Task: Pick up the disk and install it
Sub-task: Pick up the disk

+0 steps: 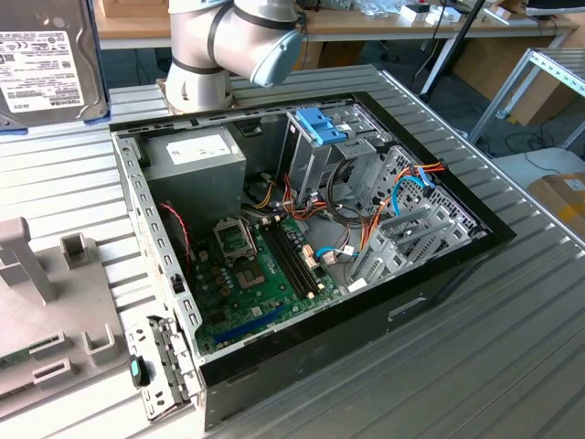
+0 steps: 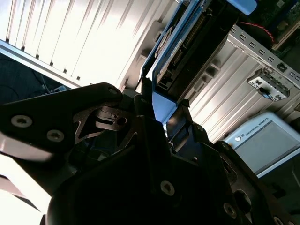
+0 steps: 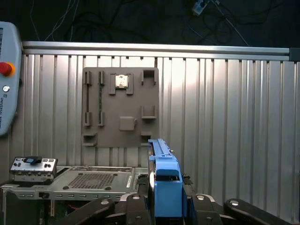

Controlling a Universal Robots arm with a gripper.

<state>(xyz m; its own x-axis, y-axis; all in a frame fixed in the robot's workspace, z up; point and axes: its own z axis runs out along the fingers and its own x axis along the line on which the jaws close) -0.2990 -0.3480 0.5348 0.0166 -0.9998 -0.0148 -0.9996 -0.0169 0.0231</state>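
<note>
Robotics lab, ribbed metal workbench (image 1: 512,347), opened computer case (image 1: 366,322), robot teach pendant (image 2: 267,145)

1. I'm looking at a ribbed metal table (image 1: 512,347), with glare bouncing off it in the second wrist view.
2. Wooden workbench (image 1: 366,23) runs along the back.
3. Cardboard box (image 1: 562,197) and cables (image 1: 535,142) sit on the floor, exterior view's right.
</note>
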